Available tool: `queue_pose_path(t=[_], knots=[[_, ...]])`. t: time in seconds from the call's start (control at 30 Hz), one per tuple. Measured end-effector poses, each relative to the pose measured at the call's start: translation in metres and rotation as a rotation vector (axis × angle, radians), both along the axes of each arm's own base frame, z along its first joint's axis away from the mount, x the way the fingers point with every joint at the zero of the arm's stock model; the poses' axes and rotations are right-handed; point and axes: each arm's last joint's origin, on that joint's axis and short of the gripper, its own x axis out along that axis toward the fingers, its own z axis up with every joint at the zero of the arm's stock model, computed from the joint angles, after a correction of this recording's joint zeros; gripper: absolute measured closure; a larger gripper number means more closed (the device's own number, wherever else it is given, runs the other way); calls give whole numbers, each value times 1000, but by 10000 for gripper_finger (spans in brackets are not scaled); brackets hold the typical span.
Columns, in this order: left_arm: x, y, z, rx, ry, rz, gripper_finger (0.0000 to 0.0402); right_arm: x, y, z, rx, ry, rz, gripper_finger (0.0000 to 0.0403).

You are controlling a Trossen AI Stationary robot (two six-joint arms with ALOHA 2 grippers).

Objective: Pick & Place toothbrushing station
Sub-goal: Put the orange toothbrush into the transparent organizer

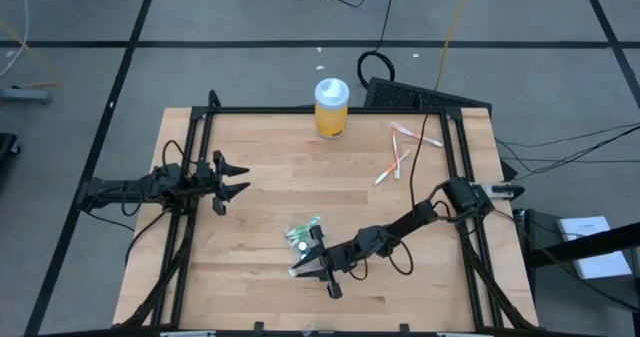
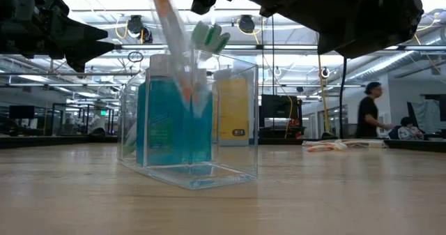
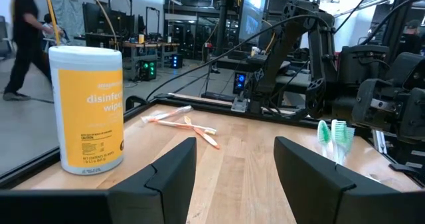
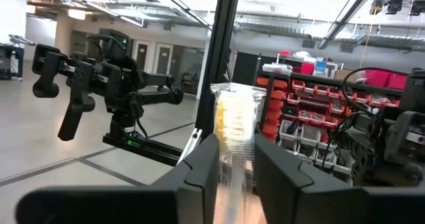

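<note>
The toothbrushing station [image 2: 188, 123], a see-through box holding a blue bottle and toothbrushes, stands on its base on the table; from above it shows near the middle front [image 1: 300, 235]. My right gripper [image 1: 308, 264] is at its near right side and reaches in about level. In the right wrist view a toothbrush in a clear wrapper stands in the narrow gap of my right gripper [image 4: 236, 177]. My left gripper [image 1: 240, 177] waits open at the table's left, holding nothing. My right gripper has the wrapped toothbrush between its two fingers, which come at it roughly level from the table's right and near side. I cannot tell whether the fingers touch it. The station rests flat on the table.
A yellow wipes jar with a white lid [image 1: 331, 107] stands at the far edge. Loose toothbrushes [image 1: 400, 157] lie at the far right. A black frame [image 1: 190, 177] borders the table. Beyond the table a person [image 2: 368, 116] walks in the room.
</note>
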Motion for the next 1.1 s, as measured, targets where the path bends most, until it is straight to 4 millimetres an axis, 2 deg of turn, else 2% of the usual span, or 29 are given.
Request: queue_pose_path(t=[0.4,0.7,0.77,0.9,1.1], knots=[[0,0,0,0,0,0,192,0,0,0,5,4,1,256],[0,0,0,0,0,0,192,0,0,0,-10,26,-8,240],[0,0,0,0,0,0,192,0,0,5,-25,55,-25,240],[0,0,0,0,0,0,192,-8,0,34,-156,190,-119,237],[0,0,0,0,0,0,192,-42,-14,73,-278,518,-312,236]])
